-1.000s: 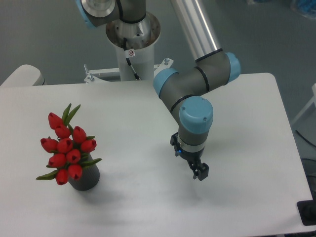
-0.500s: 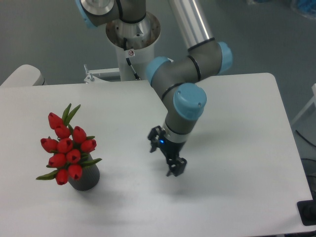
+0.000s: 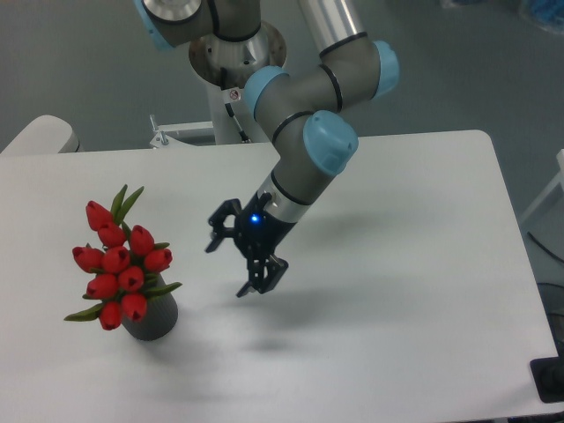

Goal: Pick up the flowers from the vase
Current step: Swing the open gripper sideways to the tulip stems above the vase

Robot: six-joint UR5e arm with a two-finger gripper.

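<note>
Tool (image 3: 232, 263) tilted toward flowers (image 3: 119, 266), jaws apart

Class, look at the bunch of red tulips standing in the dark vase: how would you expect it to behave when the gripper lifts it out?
The flowers spread wider than the vase, so they look top-heavy and may drag or tip it. Thin stems and leaves probably flex if squeezed. The open gripper, apart from them, would likely hold better low on the stems.

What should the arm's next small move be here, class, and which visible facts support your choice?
Probably keep travelling left toward the flowers. The gripper hangs with its jaws spread, holding nothing, well right of the bunch with bare table between them. The flowers sit in the vase, so closing the gap comes before any grasp.
</note>
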